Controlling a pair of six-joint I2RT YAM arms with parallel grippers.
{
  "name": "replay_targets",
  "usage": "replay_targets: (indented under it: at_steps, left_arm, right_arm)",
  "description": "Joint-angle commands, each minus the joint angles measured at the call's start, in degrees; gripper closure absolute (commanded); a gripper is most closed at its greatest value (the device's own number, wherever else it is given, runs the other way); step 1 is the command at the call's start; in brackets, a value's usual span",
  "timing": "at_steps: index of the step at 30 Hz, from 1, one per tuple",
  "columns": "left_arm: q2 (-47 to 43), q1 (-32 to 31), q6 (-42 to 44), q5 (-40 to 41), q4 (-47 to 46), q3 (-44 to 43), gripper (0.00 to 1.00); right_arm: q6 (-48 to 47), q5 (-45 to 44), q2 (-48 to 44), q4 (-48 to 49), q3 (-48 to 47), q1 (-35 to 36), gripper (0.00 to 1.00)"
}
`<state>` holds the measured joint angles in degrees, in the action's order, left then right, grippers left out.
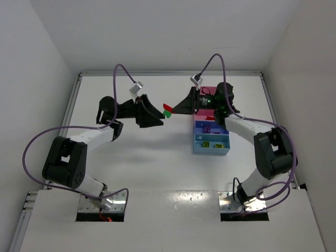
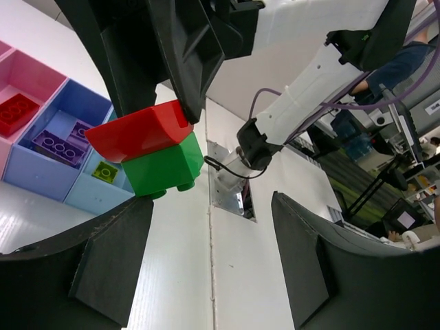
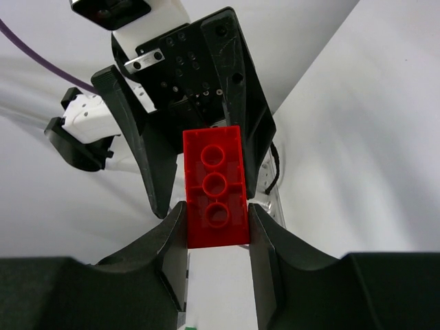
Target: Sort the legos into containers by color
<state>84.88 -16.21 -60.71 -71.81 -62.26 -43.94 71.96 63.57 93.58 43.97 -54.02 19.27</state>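
A red lego (image 1: 167,107) joined to a green lego (image 1: 167,113) hangs in the air left of the containers (image 1: 210,152). My right gripper (image 1: 177,108) is shut on the red one; in the right wrist view the red lego (image 3: 214,189) sits pinched between both pads, studs' undersides facing the camera. My left gripper (image 1: 159,116) faces it from the left, open. In the left wrist view the red lego (image 2: 148,130) and green lego (image 2: 165,165) hang just above the left fingertip (image 2: 117,234), outside the jaws' gap.
The containers (image 2: 34,175) lie on the table under the right arm: a pink compartment with a red brick (image 2: 17,110), a dark blue one with purple bricks (image 2: 58,141), a light blue one with two yellow-green bricks (image 2: 104,170). White walls close in the table.
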Motion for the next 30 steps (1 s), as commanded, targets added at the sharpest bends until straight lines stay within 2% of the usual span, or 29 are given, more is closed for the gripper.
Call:
replay_targets:
  at_steps: [1,8,12,19,23,24,30]
  left_arm:
    - [0.81,-0.84,0.24,-0.7,-3.39,-2.9,0.24]
    - [1.34,-1.37,5.07,-0.17,4.33,-4.48,0.26]
    - [1.34,-1.37,5.07,-0.17,4.34,-4.48,0.28]
    - [1.87,-1.37,5.59,-0.17,4.87,-5.01,0.47]
    - [1.87,-1.89,6.91,-0.17,6.79,-5.01,0.63]
    - [1.34,-1.9,9.53,-0.17,10.11,-4.49,0.68]
    - [-1.47,-3.22,18.86,-0.17,20.94,-3.08,0.7]
  right_arm:
    - [0.72,0.68,-0.15,4.55,-2.14,0.68,0.85]
    - [-1.03,3.13,-1.29,4.91,-2.84,1.74,0.85]
    - [-2.35,3.14,-1.91,4.29,-2.85,2.88,0.85]
    - [-4.55,3.14,-2.44,2.09,-2.32,3.5,0.85]
    - [-5.08,3.14,-2.97,2.09,-2.32,3.5,0.85]
    - [-5.08,2.53,-2.97,2.61,-2.32,2.71,0.86]
    - [-4.38,0.07,-2.35,3.84,-6.35,-1.41,0.89]
